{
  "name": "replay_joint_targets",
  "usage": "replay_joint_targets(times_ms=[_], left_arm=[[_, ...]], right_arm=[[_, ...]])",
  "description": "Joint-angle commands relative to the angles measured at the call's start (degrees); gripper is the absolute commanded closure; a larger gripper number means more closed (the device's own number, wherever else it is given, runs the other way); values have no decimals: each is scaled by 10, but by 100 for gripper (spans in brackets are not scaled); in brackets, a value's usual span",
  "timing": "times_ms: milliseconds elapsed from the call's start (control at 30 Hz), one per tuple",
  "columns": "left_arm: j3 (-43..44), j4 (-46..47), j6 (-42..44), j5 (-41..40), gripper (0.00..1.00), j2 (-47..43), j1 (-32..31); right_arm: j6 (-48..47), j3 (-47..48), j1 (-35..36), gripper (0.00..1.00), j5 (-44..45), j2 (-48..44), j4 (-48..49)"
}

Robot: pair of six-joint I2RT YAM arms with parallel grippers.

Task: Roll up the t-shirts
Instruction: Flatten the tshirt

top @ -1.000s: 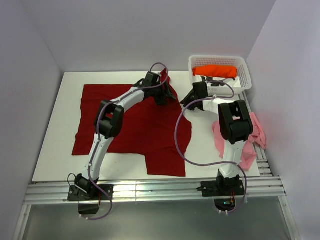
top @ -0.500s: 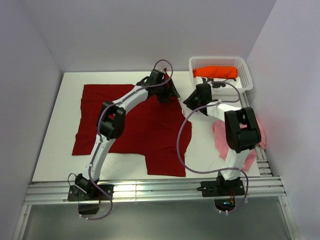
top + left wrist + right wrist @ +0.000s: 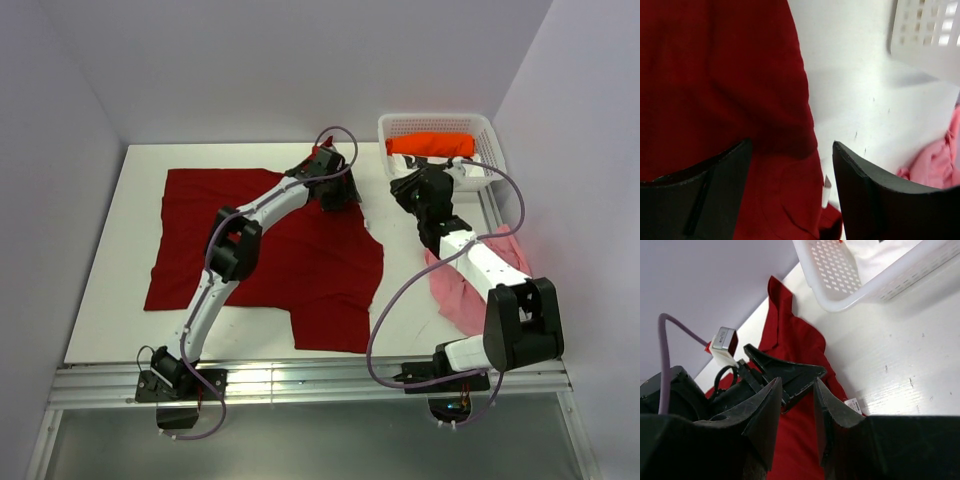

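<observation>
The dark red t-shirt [image 3: 270, 240] lies spread flat on the white table. My left gripper [image 3: 338, 192] is open at the shirt's far right corner. In the left wrist view it [image 3: 790, 165] stands astride the shirt's right edge [image 3: 740, 90], near a white label [image 3: 826, 190]. My right gripper [image 3: 400, 190] is open and empty, just right of the left one, above bare table. In its wrist view it [image 3: 797, 382] points at the left gripper's fingers [image 3: 785, 372] and the red shirt [image 3: 795, 340]. The pink t-shirt [image 3: 470, 290] lies crumpled under the right arm. The orange-red t-shirt [image 3: 432, 144] lies rolled in the basket.
The white mesh basket [image 3: 488, 140] stands at the far right corner, close behind the right gripper; it also shows in the right wrist view [image 3: 840, 275] and the left wrist view [image 3: 925, 30]. Walls enclose the table on three sides.
The left gripper has hardly moved at the shirt's far right corner. The right arm's elbow has swung right and toward the near edge; its gripper has shifted slightly right.
</observation>
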Motion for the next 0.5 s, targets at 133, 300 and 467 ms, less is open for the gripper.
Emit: replay_joint_targets(times_ms=[133, 300, 467], left_arm=[[46, -22, -5, -94, 32, 15, -14], [59, -32, -15, -142, 36, 21, -24], [66, -31, -12, -156, 38, 26, -33]], right_arm=[[11, -11, -11, 61, 14, -24, 31], [21, -17, -21, 62, -8, -19, 40], [29, -19, -32, 62, -30, -13, 44]])
